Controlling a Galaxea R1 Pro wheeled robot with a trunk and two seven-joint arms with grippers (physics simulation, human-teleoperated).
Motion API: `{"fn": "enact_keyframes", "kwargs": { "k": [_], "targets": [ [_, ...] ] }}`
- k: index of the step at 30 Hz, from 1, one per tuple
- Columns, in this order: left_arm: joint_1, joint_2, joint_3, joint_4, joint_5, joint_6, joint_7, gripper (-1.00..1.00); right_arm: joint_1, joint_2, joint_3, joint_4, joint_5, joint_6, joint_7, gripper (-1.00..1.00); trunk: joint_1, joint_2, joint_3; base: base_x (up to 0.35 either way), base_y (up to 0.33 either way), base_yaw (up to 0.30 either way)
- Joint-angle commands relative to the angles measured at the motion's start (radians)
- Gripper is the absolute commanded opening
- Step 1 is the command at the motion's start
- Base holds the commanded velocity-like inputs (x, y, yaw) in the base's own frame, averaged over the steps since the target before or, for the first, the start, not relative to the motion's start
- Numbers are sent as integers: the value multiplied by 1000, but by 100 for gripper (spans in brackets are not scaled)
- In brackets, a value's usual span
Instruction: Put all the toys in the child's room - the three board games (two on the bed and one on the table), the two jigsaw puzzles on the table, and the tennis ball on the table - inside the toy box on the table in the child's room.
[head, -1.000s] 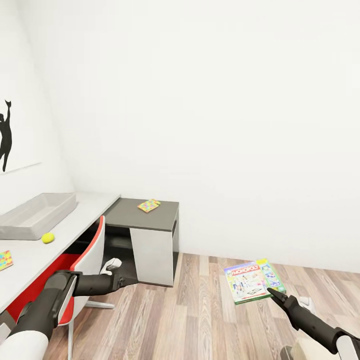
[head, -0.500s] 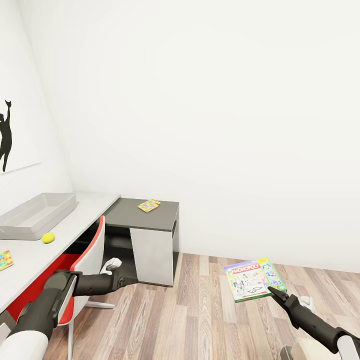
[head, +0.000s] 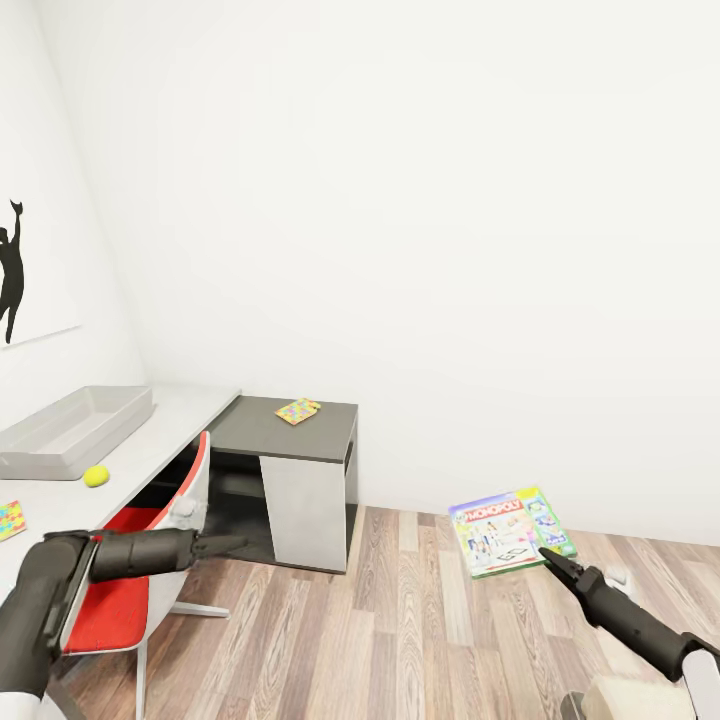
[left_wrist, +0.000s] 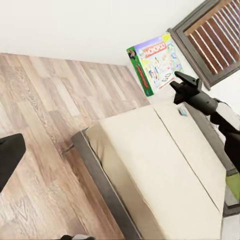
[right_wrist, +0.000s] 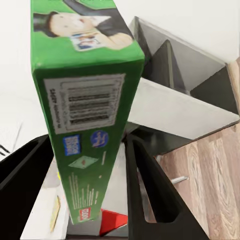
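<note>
The right claw (head: 550, 556) is closed on the Monopoly board game (head: 510, 531) and holds it in the air above the floor. The toy box (head: 72, 431) and tennis ball (head: 96, 476) are on the counter (head: 150, 455); I cannot tell how the left claw (head: 232, 543) is.

The head view looks forward and down from above both arms, taking in floor (head: 400, 620) and wall. The left wrist view faces back over the bed (left_wrist: 160, 170). The right wrist view sits close against the game (right_wrist: 85, 110), which all three share.
</note>
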Motion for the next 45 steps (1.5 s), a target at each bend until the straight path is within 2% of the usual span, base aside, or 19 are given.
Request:
{"fn": "enact_keyframes", "kwargs": {
  "k": [1, 5, 8, 10, 12, 15, 18, 20, 28, 42, 45],
  "targets": [
    [7, 10, 23, -13, -7, 16, -9, 100, -1, 2, 0, -35, 12, 11, 23, -100, 0, -1, -1, 0, 0, 0],
    [23, 39, 119, -37, 35, 24, -9, 100, -2, 11, 1, -126, 12, 57, 66, -100, 0, -1, -1, 0, 0, 0],
    [35, 62, 155, -40, 77, 29, -9, 100, -2, 13, 4, -144, 13, 68, 72, -100, 0, -1, -1, 0, 0, 0],
    [39, 79, 166, -41, 94, 35, -9, 100, -2, 14, 10, -150, 13, 77, 73, -100, 0, -1, -1, 0, 0, 0],
    [42, 105, 172, -38, 105, 40, -9, 100, -2, 17, 47, -154, 16, 104, 69, -100, 0, -1, -1, 0, 0, 0],
    [43, 125, 196, -34, 118, 41, -9, 100, -15, 18, 140, -168, 18, 131, 66, -100, 0, -1, -1, 0, 0, 0],
    [44, 130, 229, -33, 122, 44, -9, 100, -35, 19, 181, -214, 13, 143, 65, -100, 0, -1, -1, 0, 0, 0],
    [43, 131, 246, -31, 122, 51, -9, 100, -45, 21, 194, -237, 11, 152, 65, -100, 0, -1, -1, 0, 0, 0],
    [35, 126, 258, -28, 123, 86, -9, 100, -68, 23, 202, -314, -12, 183, 67, -100, 0, -1, -1, 0, 0, 0],
    [34, 121, 261, -31, 123, 88, -9, 100, -67, 25, 205, -340, -15, 191, 71, -100, 0, -1, -1, 1, -6, 0],
    [34, 121, 262, -32, 121, 85, -9, 100, -67, 38, 206, -341, -15, 190, 71, -100, 0, -1, -1, 68, -184, 0]
  ]
}}
